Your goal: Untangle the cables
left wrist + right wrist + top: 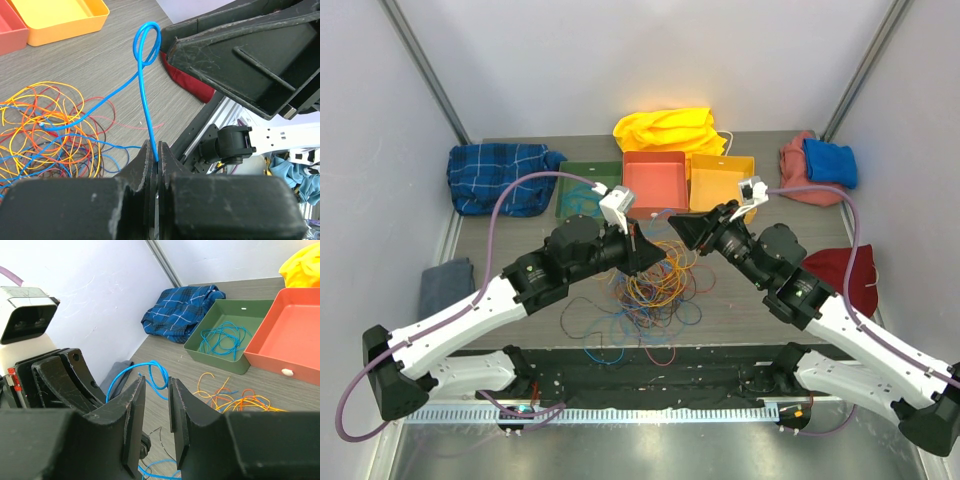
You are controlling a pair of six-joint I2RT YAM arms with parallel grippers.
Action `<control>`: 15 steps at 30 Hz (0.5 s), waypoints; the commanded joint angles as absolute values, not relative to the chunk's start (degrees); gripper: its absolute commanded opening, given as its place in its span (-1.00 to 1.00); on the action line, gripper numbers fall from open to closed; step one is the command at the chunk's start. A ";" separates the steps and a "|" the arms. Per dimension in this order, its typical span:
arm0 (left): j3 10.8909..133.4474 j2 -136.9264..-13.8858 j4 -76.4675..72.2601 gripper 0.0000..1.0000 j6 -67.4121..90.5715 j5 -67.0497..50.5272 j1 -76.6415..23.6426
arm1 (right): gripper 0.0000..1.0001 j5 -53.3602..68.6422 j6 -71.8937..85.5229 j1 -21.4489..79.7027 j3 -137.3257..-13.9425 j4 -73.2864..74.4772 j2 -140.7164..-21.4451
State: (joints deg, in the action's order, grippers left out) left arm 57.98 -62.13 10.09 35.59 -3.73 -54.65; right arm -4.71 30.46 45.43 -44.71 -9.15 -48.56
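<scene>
Left gripper (157, 150) pinching blue cable (144, 100), looped end outward

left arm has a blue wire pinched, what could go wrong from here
1. The blue cable shut in the left jaws runs back into the tangled pile. Pulling may drag or tighten the pile rather than free the cable.
2. Its looped upper end could cinch into a knot if the open right jaws catch it.
3. Both sets of jaws sit very close and might bump.

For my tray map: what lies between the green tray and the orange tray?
The red tray lies between the green tray and the orange tray, side by side with the orange one. The top view shows this.
</scene>
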 commanded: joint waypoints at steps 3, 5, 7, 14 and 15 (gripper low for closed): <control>59.50 -61.26 8.26 -1.00 35.60 -4.40 -54.93 | -0.34 -3.69 31.90 45.35 -45.70 -12.39 -48.60; 59.50 -61.17 8.35 -1.00 35.68 -4.39 -55.02 | -0.34 -3.43 32.25 45.44 -45.53 -12.57 -48.86; 59.50 -61.00 8.35 -1.00 35.60 -4.39 -55.11 | -0.34 -3.08 32.78 45.35 -45.18 -13.01 -49.22; 59.24 -59.94 8.35 -1.00 35.42 -3.78 -55.02 | -0.34 -2.64 33.22 45.44 -45.09 -13.62 -50.27; 59.24 -59.85 8.35 -1.00 35.42 -3.87 -55.02 | -0.35 -2.46 33.31 45.44 -45.09 -13.62 -50.27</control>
State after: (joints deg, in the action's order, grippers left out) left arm 57.98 -61.84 10.09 35.57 -3.70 -54.74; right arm -3.40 32.29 45.43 -44.69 -10.07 -50.13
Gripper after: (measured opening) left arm 0.024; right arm 0.330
